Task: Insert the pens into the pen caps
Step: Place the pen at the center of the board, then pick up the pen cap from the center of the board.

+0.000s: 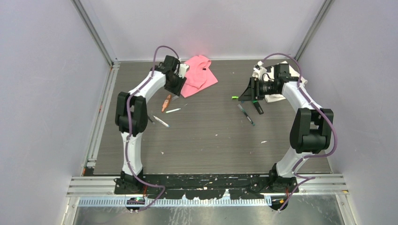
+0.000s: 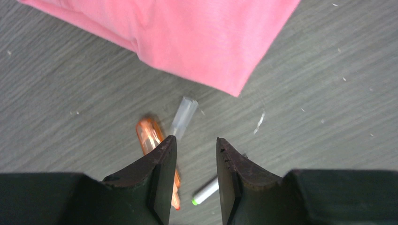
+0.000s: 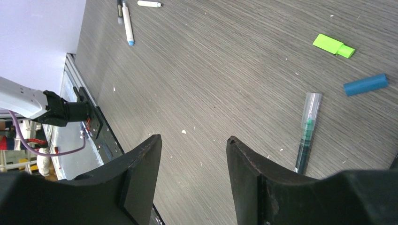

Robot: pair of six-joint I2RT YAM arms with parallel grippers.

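My left gripper [image 2: 195, 145] hangs open just above the table with nothing between its fingers. An orange pen [image 2: 149, 136] lies by its left finger. A clear pen cap [image 2: 184, 117] sits just ahead, and a white pen with a green tip [image 2: 206, 192] lies under the gap. My right gripper [image 3: 195, 140] is open over bare table. To its right lie a dark green pen [image 3: 307, 131] with a clear end, a blue cap [image 3: 365, 84] and a bright green cap [image 3: 333, 45]. From above, the orange pen [image 1: 166, 103] lies below the left gripper [image 1: 177, 92].
A pink cloth [image 1: 199, 75] lies just behind the left gripper. A white cloth [image 1: 277, 96] sits under the right arm. Two more pens [image 1: 161, 122] lie near the left arm's elbow, and a stubby black highlighter [image 1: 258, 108] lies below the right gripper [image 1: 246, 93]. White specks dot the table.
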